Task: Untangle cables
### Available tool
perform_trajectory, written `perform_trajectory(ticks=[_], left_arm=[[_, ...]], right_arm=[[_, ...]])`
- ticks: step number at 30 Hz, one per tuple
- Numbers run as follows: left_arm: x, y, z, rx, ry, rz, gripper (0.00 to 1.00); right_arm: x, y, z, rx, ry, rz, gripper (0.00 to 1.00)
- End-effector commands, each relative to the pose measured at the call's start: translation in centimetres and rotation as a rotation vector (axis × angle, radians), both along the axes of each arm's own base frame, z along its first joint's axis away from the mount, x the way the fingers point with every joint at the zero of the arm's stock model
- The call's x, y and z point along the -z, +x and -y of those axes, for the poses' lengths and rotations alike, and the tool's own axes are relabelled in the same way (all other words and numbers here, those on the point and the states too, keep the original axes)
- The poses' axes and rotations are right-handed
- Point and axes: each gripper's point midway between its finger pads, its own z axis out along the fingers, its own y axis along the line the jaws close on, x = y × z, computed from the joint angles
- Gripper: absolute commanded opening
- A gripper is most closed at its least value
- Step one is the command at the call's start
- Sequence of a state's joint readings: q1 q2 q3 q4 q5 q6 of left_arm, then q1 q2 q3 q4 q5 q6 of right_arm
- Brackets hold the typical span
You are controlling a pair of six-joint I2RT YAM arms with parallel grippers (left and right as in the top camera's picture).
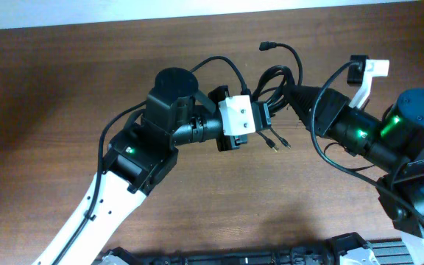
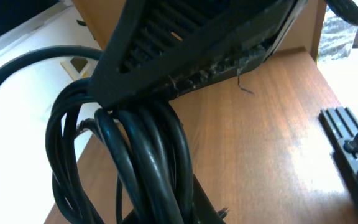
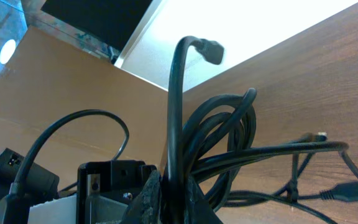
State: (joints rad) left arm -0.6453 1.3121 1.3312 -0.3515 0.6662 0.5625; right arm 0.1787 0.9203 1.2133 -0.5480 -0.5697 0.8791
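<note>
Both grippers are clamped on the same bunch of cables (image 1: 277,76), which sits between them up near the far edge of the table (image 1: 50,96). Your left gripper (image 1: 266,116) pinches the loops from one side and your right gripper (image 1: 288,94) from the other, fingers nearly touching. One plug (image 1: 266,46) pokes toward that far edge, and two small ends (image 1: 275,143) trail on the near side. There's loads of bare wood off to your left.
</note>
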Motion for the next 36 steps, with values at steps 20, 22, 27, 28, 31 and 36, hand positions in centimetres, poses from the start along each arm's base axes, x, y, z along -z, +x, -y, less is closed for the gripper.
perform_trajectory(ticks=[20, 22, 27, 28, 31, 36], left_arm=[[-3.5, 1.8, -1.0, -0.206, -0.255, -0.515, 0.84], [-3.2, 2.1, -1.3, -0.230, -0.262, -0.581, 0.71], [-2.3, 1.6, -1.3, -0.224, -0.230, -0.623, 0.67], [-2.6, 1.0, -1.1, -0.185, -0.231, -0.625, 0.64], [-2.8, 0.4, -0.9, -0.147, -0.231, -0.628, 0.59], [-0.7, 2.1, -1.0, -0.236, -0.196, -0.658, 0.47]], right_arm=[[1.2, 0.4, 0.1, -0.032, -0.129, 0.066, 0.04], [1.1, 0.4, 0.1, -0.032, -0.128, 0.069, 0.04], [0.6, 0.5, 0.0, -0.031, -0.124, 0.095, 0.04], [0.6, 0.5, 0.0, -0.031, -0.124, 0.094, 0.04], [0.6, 0.5, 0.0, -0.031, -0.124, 0.095, 0.04], [0.5, 0.2, -0.4, -0.060, -0.114, 0.097, 0.04]])
